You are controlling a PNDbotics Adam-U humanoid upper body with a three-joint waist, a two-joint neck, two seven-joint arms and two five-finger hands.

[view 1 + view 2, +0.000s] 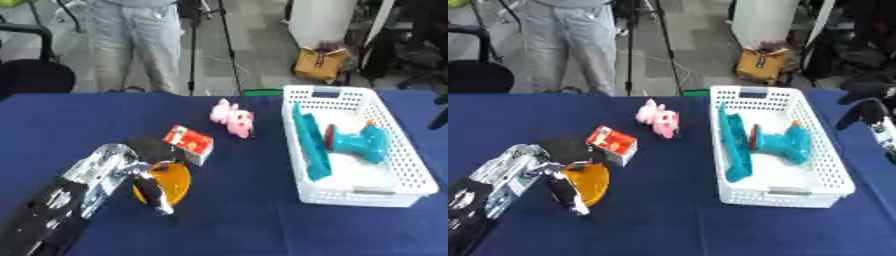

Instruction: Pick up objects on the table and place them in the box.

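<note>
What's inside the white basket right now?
The white basket holds a flat teal piece leaning on its left wall and a teal toy with an orange-red disc. Anything beneath them is hidden.

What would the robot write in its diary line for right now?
left hand: curled round orange disc | right hand: idle beside basket | basket holds: teal toys | still on table: pink pig, red carton

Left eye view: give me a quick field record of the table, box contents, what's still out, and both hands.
box: white basket, right side of table
in box: teal toy; teal flat piece leaning on left wall
still out: pink plush; red-and-white carton; orange disc
left hand: over orange disc, fingers curled round it
right hand: at right edge, fingers unclear
</note>
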